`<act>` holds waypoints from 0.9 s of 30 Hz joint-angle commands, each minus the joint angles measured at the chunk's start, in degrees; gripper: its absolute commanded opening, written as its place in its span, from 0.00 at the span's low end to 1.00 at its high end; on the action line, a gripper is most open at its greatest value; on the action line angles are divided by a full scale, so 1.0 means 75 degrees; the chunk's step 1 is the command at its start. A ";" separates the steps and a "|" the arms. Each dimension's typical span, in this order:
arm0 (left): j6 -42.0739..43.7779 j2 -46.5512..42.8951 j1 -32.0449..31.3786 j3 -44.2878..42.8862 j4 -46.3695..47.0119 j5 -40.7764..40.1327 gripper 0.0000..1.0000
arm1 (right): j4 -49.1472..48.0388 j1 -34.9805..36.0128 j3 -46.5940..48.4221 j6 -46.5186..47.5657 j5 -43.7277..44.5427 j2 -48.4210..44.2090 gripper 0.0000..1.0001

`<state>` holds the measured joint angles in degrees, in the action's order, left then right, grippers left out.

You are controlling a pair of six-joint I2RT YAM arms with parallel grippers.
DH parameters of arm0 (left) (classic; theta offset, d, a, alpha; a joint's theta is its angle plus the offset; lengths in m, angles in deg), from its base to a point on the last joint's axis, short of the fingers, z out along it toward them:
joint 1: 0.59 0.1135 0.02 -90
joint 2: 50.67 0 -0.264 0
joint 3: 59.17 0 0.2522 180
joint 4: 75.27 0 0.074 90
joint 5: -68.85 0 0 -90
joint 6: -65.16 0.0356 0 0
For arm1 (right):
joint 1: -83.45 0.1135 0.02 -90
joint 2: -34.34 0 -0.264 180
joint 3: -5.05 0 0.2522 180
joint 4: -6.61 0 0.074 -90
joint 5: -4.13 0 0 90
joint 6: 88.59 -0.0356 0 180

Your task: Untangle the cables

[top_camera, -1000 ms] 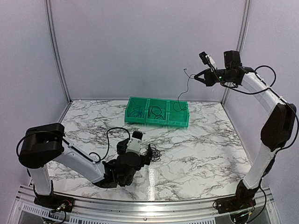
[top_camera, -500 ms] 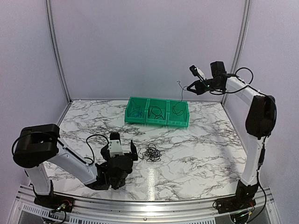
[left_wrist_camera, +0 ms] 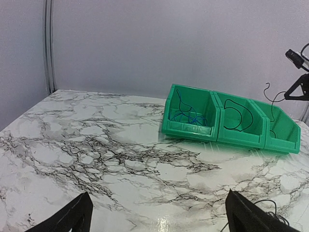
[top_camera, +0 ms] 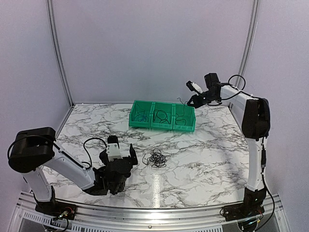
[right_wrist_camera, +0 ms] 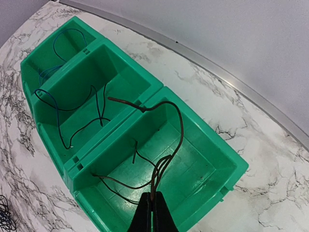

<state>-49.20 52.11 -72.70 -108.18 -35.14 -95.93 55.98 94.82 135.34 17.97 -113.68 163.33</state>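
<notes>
R tool pinches dark cable, prob. above bin.

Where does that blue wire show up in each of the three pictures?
Top external: blue cable in the left compartment of the green bin, centre of the picture.
Left wrist: right of centre, in the bin's left compartment.
Right wrist: upper left, in the farthest compartment.
Shared landmark: the three-compartment green bin.

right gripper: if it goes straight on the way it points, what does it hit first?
Probably the right-hand green bin. The right gripper, shut on a dark cable, points down into it, so that cable's slack, then the bin floor. Depth unclear.
</notes>
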 commanded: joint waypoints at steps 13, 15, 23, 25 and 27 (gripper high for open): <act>0.0753 -0.0096 -0.0076 -0.0263 0.0307 0.0327 0.99 | 0.0277 0.0623 -0.0057 -0.0075 0.1905 0.0155 0.23; 0.1025 -0.0147 -0.0076 -0.0214 0.0461 0.0781 0.99 | 0.0220 0.0659 -0.0334 -0.0064 0.1877 -0.0251 0.28; 0.1486 -0.0778 -0.0079 -0.0522 -0.0572 0.3235 0.90 | -0.0424 0.0674 -0.2329 -0.0050 0.1102 -0.2570 0.32; 0.0969 -0.1076 -0.0047 -0.0759 -0.1692 0.3679 0.89 | -0.0838 0.0686 -0.3105 -0.0051 0.0631 -0.3184 0.33; 0.0464 -0.1319 -0.0010 -0.1039 -0.2934 0.4092 0.84 | -0.1322 0.0715 -0.4008 -0.0031 0.0009 -0.3818 0.33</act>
<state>-40.06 46.62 -73.05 -111.83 -41.72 -74.03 52.86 99.41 114.01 17.71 -105.14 141.56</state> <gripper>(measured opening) 0.876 0.325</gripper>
